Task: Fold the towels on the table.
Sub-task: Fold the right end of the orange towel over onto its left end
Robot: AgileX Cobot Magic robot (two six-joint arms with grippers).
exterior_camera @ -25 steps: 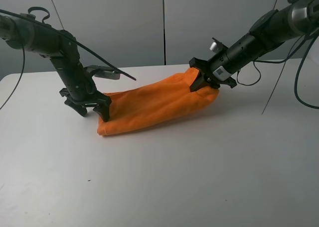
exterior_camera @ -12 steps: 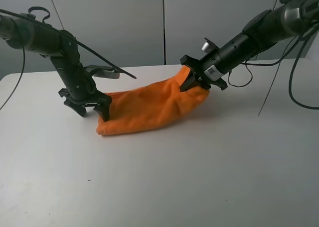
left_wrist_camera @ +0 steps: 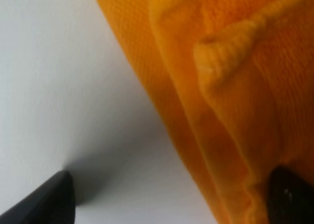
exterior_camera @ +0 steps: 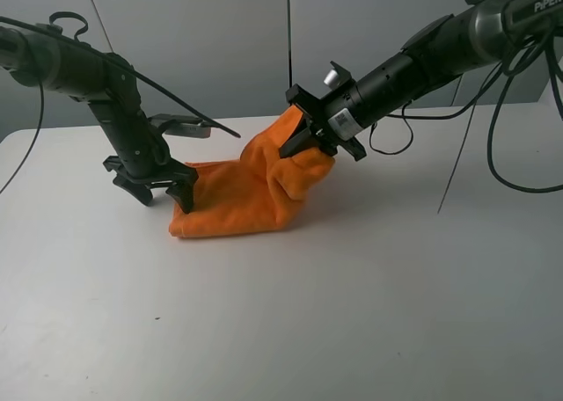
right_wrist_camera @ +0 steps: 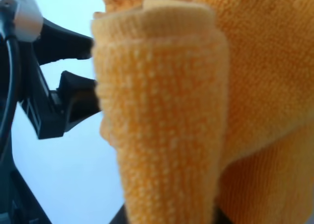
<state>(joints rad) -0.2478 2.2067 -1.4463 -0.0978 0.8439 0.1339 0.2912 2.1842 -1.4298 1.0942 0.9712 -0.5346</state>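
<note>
1. Left pincer (exterior_camera: 161, 193): jaws stood wide, tips pointed down at the table. One finger (left_wrist_camera: 289, 197) was against the towel's left end, the other over bare table beside it.
2. Towel (exterior_camera: 237, 199): bright orange, bunched. Its left part lay on the table, left of centre; its right end was held up off the surface.
3. Right pincer (exterior_camera: 308, 144): narrow, clamped on the towel's raised right end.
4. Table (exterior_camera: 369, 313): white, plain, bore the towel.
</note>
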